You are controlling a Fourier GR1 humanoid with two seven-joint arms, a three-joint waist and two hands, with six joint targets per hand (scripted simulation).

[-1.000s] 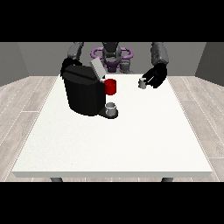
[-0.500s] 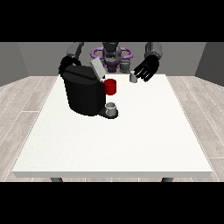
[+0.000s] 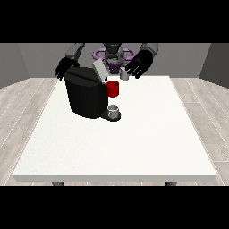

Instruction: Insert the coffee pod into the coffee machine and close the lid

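The black coffee machine stands on the table's left half with its grey lid tilted up and open. A red part sticks out of its front above a small grey cup on its base. The small grey coffee pod hangs in the air just right of the lid, pinched at the fingertips of the hand at the view's right. The hand at the view's left hovers by the machine's back left corner with relaxed fingers and holds nothing.
The white table spreads wide in front of and to the right of the machine. A purple ring-shaped object shows behind the machine near the robot's torso.
The hand at the view's right has carried the pod up and leftward, from right of the machine to just beside the open lid. The other hand has barely moved.
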